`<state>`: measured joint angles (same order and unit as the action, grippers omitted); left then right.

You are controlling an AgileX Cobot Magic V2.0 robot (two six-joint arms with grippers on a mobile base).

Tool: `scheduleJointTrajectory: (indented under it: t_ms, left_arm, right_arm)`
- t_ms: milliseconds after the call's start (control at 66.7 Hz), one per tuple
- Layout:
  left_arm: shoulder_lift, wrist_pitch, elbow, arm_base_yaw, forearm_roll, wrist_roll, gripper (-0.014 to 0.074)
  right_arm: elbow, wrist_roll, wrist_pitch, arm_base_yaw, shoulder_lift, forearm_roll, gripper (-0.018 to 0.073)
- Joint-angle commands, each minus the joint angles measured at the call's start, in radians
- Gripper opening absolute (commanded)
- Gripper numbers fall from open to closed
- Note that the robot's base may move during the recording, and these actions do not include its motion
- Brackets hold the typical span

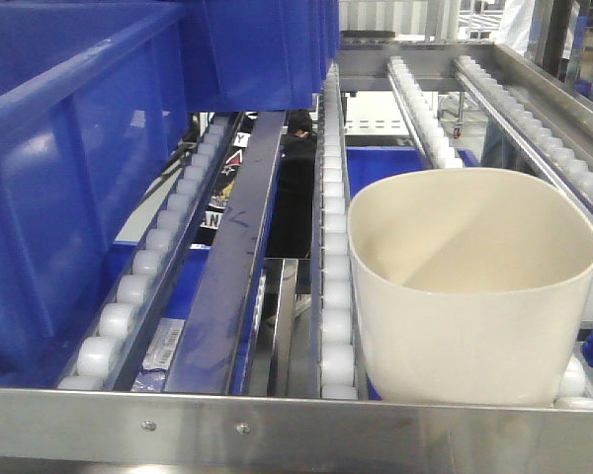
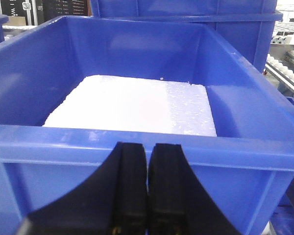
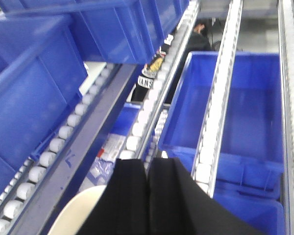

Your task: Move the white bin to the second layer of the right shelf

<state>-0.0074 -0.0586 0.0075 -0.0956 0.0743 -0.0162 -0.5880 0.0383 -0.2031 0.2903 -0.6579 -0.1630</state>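
The white bin (image 1: 474, 296) stands upright and empty on the right shelf second layer (image 1: 334, 247), on the right roller lane, close behind the riveted steel front lip (image 1: 277, 430). Neither gripper shows in the front view. In the right wrist view my right gripper (image 3: 148, 161) is shut with nothing seen between its fingers. It hangs over the roller lanes, and a curve of the white bin's rim (image 3: 73, 215) shows below and to its left. My left gripper (image 2: 148, 147) is shut and empty, just in front of the near rim of a blue bin (image 2: 137, 49).
The blue bin holds a white foam slab (image 2: 132, 105). A large blue bin (image 1: 69, 178) fills the left lane, with another behind it. Through the rails, a blue bin (image 3: 245, 107) sits on the level below. A steel side rail (image 1: 563, 109) bounds the right edge.
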Motion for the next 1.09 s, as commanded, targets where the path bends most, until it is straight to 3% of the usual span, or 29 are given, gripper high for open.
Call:
scheduleJointTrajectory:
  t_ms: [0,555,854,1079]
  left_arm:
    - [-0.003,0.086,0.037,-0.006,0.009,0.010,0.0085]
    - [-0.003,0.086,0.037,-0.006,0.009,0.010,0.0085]
    - [-0.003,0.086,0.037,-0.006,0.009,0.010,0.0085]
    - [-0.003,0.086,0.037,-0.006,0.009,0.010,0.0085]
  right_arm:
    - [-0.029,-0.002,0.093,-0.004,0.005,-0.002,0.0053]
    - [-0.013,-0.003,0.092,-0.018,0.043,0.002,0.0053]
    - [0.198,-0.003,0.094,-0.229,0.244,0.024,0.0053]
    - [0.400,-0.003,0.101,-0.306,0.445,0.026,0.0053]
